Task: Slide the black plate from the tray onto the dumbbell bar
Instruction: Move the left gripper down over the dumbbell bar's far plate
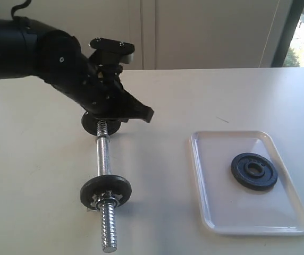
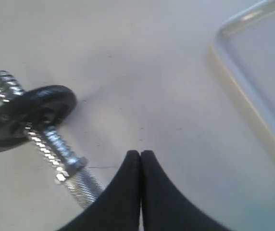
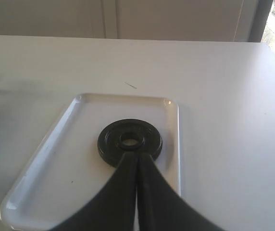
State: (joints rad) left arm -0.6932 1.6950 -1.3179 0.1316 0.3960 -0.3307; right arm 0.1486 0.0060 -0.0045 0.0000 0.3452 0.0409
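Both my pincers are shut tight and empty: the left pincer hangs near the far end of the bar, and the right pincer points at the plate, which lies flat in the tray, well apart from the bar. I judge the flat plate could skid when pinched, and the loose bar could roll on the desk as hole meets thread. No lettering is legible.
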